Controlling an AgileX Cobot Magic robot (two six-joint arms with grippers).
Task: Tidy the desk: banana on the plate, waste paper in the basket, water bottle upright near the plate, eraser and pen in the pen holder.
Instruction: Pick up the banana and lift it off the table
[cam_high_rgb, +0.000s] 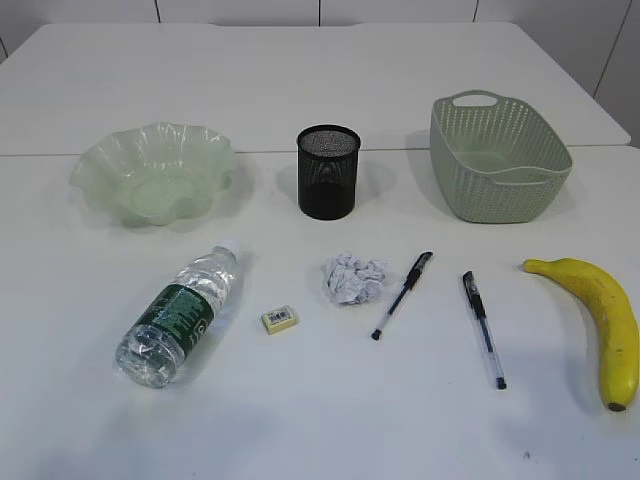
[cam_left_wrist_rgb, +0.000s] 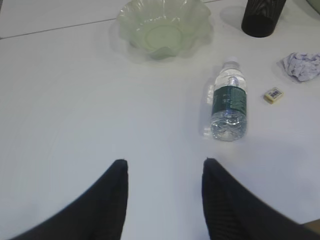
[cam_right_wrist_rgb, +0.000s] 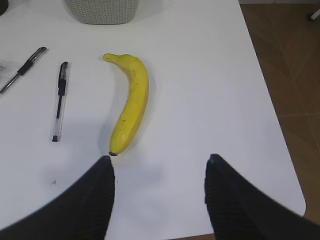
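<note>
1. Exterior: a banana (cam_high_rgb: 601, 319) lies at the table's (cam_high_rgb: 320, 420) right edge, the water bottle (cam_high_rgb: 180, 315) on its side left, the plate (cam_high_rgb: 153, 172) behind it.
2. Left wrist: the left gripper (cam_left_wrist_rgb: 165, 172) hangs spread and empty before the bottle; the eraser (cam_left_wrist_rgb: 273, 94) looks blurred.
3. Right wrist: the right gripper (cam_right_wrist_rgb: 159, 167) is parted, empty, high above the table.

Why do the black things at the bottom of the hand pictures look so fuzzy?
Left wrist view: the gripper fingers sit too close to the lens, so they blur, while the water bottle stays sharp. Right wrist view: same blurry fingers, crisp banana. Exterior view: even light, soft shadows.
</note>
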